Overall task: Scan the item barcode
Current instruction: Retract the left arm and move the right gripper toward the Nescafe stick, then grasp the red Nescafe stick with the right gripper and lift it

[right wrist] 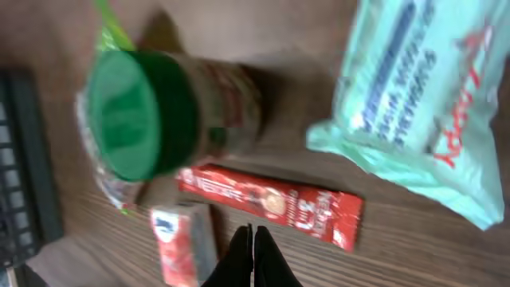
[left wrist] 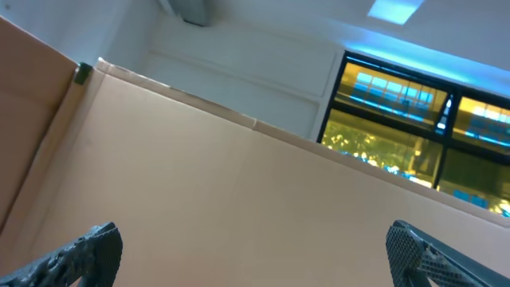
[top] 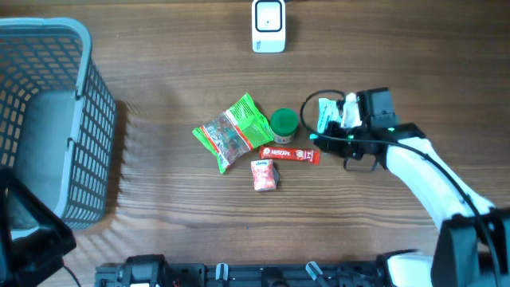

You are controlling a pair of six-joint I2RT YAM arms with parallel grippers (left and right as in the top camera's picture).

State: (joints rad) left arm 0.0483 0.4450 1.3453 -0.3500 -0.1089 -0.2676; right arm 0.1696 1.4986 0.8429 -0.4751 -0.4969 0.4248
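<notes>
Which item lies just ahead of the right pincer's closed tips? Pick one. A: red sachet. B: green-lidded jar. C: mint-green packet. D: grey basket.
A: in the right wrist view the red sachet lies flat on the table directly in front of the shut right pincer.

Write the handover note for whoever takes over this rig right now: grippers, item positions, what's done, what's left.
Left gripper: open, empty, pointing away from the table.
Right gripper: shut on nothing, fingertips beside the red coffee stick; contact unclear.
Items: the stick, green-lidded jar, green snack bag and small red carton are clustered mid-table, with the pale teal packet to their right. Scanner at the far edge, basket at left.
Done: nothing is in hand.
Left: grasp an item and show its barcode to the scanner.
</notes>
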